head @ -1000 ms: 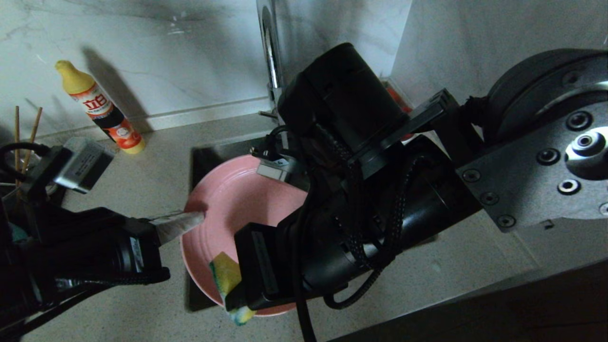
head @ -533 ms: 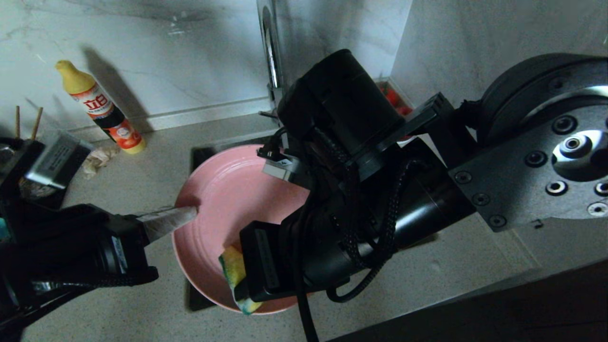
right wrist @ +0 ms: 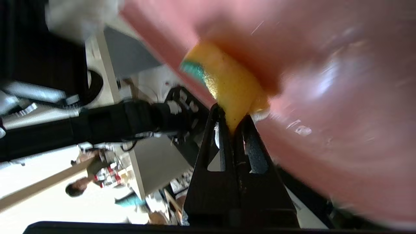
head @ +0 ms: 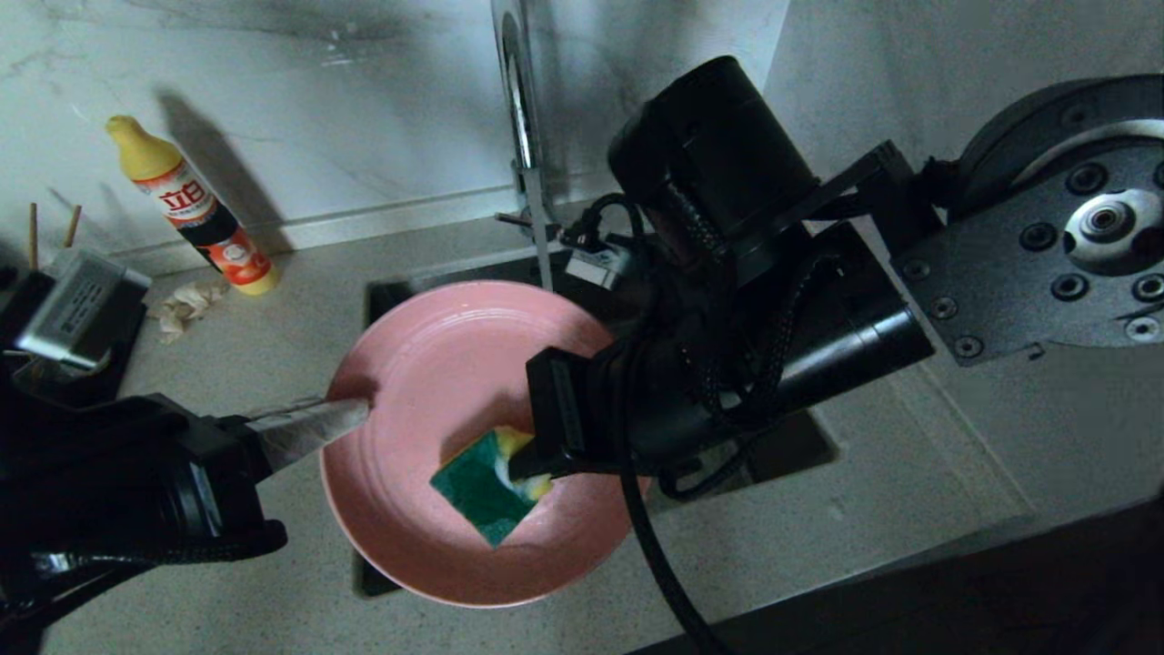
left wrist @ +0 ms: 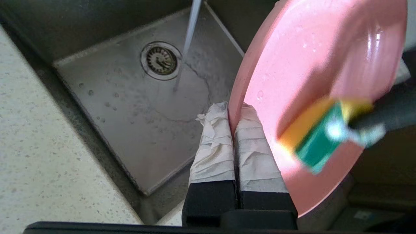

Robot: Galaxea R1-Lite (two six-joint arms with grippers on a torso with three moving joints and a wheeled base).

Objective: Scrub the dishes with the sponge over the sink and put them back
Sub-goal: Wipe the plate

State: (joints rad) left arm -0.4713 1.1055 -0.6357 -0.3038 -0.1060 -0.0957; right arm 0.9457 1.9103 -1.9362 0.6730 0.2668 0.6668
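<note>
Scrubbing of the pink plate (head: pixel 427 382) is under way and not finished, in my judgement; it is the only dish in hand, and putting it back has not begun. The left gripper (left wrist: pixel 232 112) has its cloth-wrapped fingers (left wrist: pixel 213 143) clamped together on the plate's rim, holding the plate tilted above the sink (left wrist: pixel 136 130). The right gripper (right wrist: pixel 232 125) has its jaws pinched tight on one end of the sponge (head: pixel 486 482), and the sponge lies against the plate's inner face, green side toward the head camera. Water droplets show on the pink surface in the left wrist view, and a thin stream runs from the faucet (head: pixel 520 109) down to the basin floor beside the drain strainer (left wrist: pixel 161 60). The basin itself holds nothing but water film and droplets as far as can be seen; no other dish lies in it. Two chopstick tips (head: pixel 50 232) stand up at the far left edge of the counter, behind the left arm; what holds them is hidden, and I cannot see the bowl at all. A dish-soap bottle (head: pixel 191 209) stands against the back wall, with a small paper wad (head: pixel 186 305) on the counter near it. Judging from this, the chopsticks and the bowl remain to be washed, and every item has yet to be returned.
</note>
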